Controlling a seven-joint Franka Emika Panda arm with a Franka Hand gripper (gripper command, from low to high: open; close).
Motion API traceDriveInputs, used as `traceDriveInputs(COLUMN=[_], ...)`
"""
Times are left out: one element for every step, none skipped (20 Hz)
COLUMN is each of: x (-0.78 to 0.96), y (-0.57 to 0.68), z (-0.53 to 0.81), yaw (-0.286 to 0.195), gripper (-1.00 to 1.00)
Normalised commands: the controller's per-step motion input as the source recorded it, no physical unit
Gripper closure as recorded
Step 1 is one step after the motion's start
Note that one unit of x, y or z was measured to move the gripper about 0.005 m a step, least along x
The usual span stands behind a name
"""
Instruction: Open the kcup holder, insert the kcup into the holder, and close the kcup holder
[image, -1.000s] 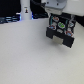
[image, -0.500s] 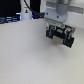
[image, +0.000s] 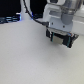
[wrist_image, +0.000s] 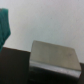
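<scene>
While gripper fills exterior—wrist shows grey block.

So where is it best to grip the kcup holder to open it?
Likely its front edge, from above: in the wrist view the kcup holder looks like a flat-topped box with one straight edge exposed. No handle shows, so this is uncertain.

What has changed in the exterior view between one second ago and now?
The gripper has moved a little toward the exterior view's right and slightly downward, keeping above the pale table. Whether it holds anything cannot be told; the jaws are too blurred. The table surface and the dark background stayed as they were.
</scene>
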Motion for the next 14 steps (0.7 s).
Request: traceDriveInputs(x=[-0.20, -0.24, -0.29, -0.34, -0.42, -0.46, -0.45, -0.42, -0.42, -0.41, -0.39, -0.36, -0.32, -0.32], y=[0.01, 0.02, 0.04, 0.05, 0.10, 0.16, 0.24, 0.29, 0.35, 0.40, 0.45, 0.47, 0.48, 0.51], z=[-0.11, -0.11, -0.11, -0.12, -0.13, -0.08, -0.03, -0.01, 0.00, 0.01, 0.01, 0.01, 0.02, 0.02], yaw=[0.297, 0.290, 0.278, 0.262, 0.246, 0.231, 0.191, 0.171, 0.145, 0.129, 0.122, 0.125, 0.133, 0.132], gripper=[-1.00, -1.00, -1.00, -1.00, -1.00, -1.00, -1.00, -1.00, -1.00, -1.00, -1.00, -1.00, -1.00, -1.00])
